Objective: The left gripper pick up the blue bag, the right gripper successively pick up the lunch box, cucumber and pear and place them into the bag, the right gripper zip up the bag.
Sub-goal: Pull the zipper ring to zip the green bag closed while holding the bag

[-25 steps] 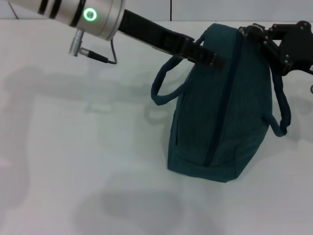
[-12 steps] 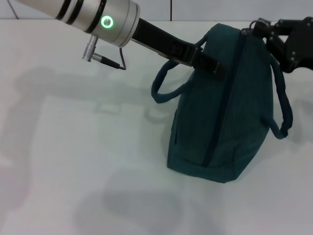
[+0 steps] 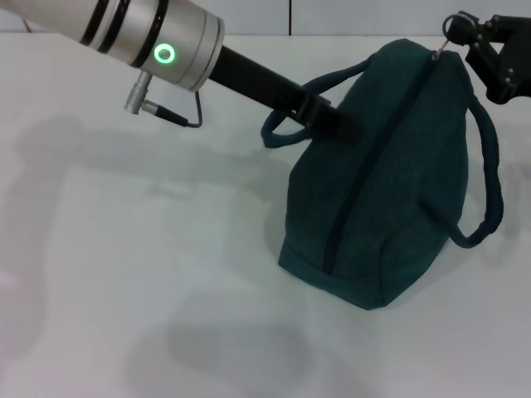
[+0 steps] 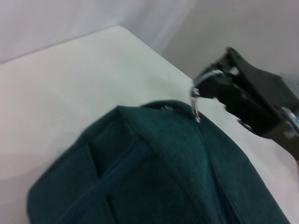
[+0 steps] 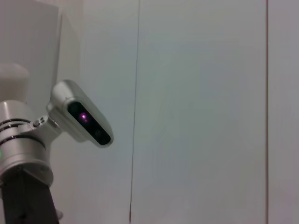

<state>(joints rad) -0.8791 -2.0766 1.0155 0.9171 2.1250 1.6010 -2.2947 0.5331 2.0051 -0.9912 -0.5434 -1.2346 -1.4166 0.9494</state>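
The blue bag (image 3: 390, 182) stands on the white table (image 3: 124, 274), its zip line running shut along the top. My left gripper (image 3: 328, 118) is closing on the bag at its near handle (image 3: 286, 133). My right gripper (image 3: 458, 37) is at the bag's far top end, shut on the metal zip pull (image 3: 449, 35). The left wrist view shows the bag (image 4: 154, 177), the zip pull (image 4: 196, 105) and the right gripper (image 4: 205, 86) pinching it. The lunch box, cucumber and pear are out of view.
The bag's other handle (image 3: 489, 191) hangs loose on the right side. The right wrist view shows only a wall and my left arm with its wrist camera (image 5: 84, 119).
My right gripper has moved up and to the right with the zip pull. The bag's top has leaned that way. My left arm has shifted with the bag.
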